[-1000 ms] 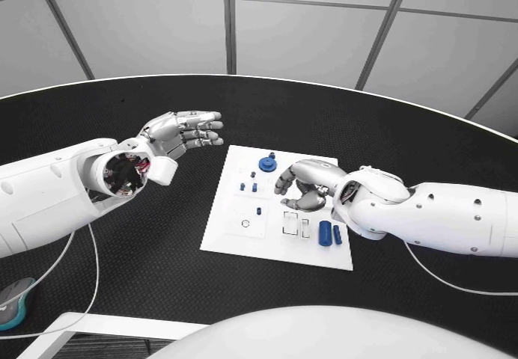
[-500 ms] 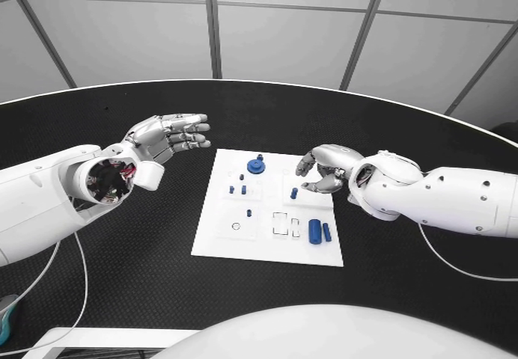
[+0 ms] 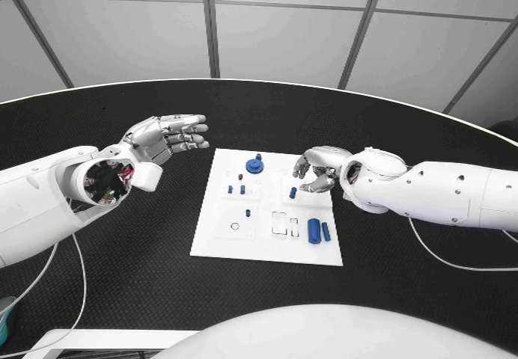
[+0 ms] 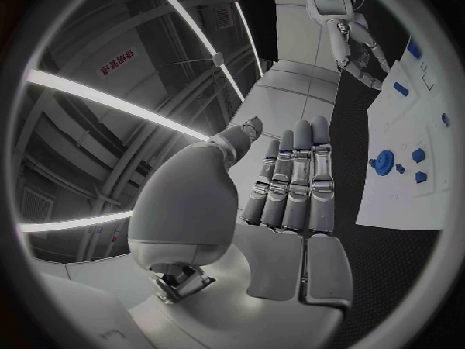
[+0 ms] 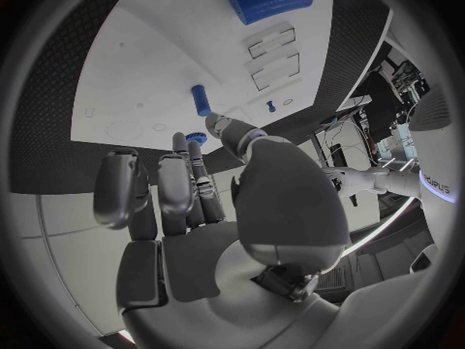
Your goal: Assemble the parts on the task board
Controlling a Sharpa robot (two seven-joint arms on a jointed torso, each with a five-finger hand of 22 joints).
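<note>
Over the task board's far right corner, the right hand hides what lies beneath, fingers curled, grasp unclear; the left hand is spread and empty.

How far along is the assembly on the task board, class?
Done: several small blue parts already stand upright in the task board. In hand: nothing; the right hand hovers over its far corner, and the left hand is off it. Left: two blue cylinders lie loose beside empty slots.

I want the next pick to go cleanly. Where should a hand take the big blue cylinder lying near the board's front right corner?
Grip the big blue cylinder across its middle, coming straight down from above. It lies flat on the task board, so its rounded long sides are free. A thinner blue piece lies close alongside, so probably keep the fingers narrow there.
</note>
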